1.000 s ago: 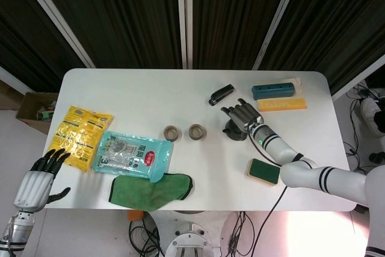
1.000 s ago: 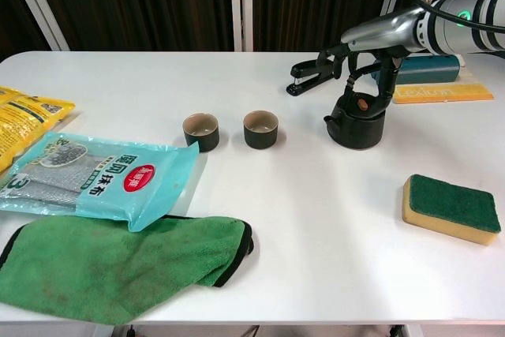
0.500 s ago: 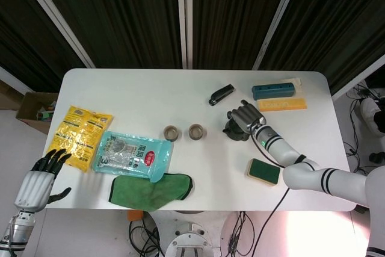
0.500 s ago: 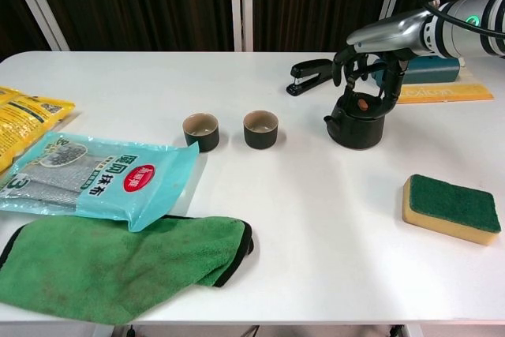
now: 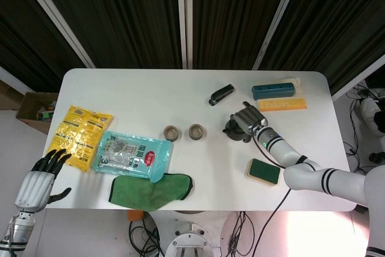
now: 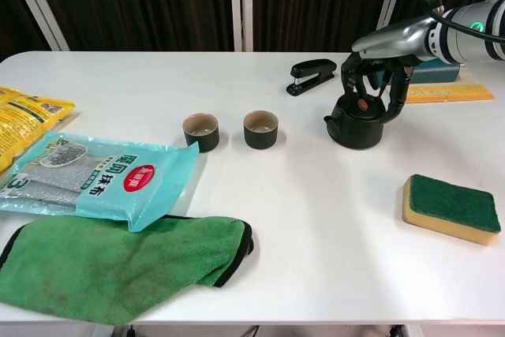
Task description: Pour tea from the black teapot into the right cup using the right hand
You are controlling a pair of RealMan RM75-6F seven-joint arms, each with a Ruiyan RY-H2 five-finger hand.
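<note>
My right hand [image 6: 377, 76] hangs directly over the black teapot [image 6: 357, 122], fingers [image 6: 348, 78] curled down around its arched handle. From the chest view the fingertips reach below the top of the handle on both sides, but I cannot tell whether they actually clamp it or only surround it. The teapot stands upright on the white table [image 6: 316, 219], right of centre, its spout toward the left.

The right cup [image 6: 260, 129] sits to the left of the teapot, apart from it, and the left cup [image 6: 200, 131] stands just beside that one, further left. Both are upright.

Beyond the teapot, on the far side, lies a black stapler [image 6: 312, 75]. To the right of my hand, at the far right of the table, are a blue box [image 5: 274, 91] and an orange strip [image 5: 283, 105] just in front of it. A green and yellow sponge [image 6: 450, 207] lies on the near right.

On the left side I see a teal packet [image 6: 95, 179], with a green cloth [image 6: 118, 262] nearer to me and a yellow bag [image 5: 79, 135] further left.

My left hand [image 5: 37, 185] is off the table's near left corner, fingers spread, holding nothing.
</note>
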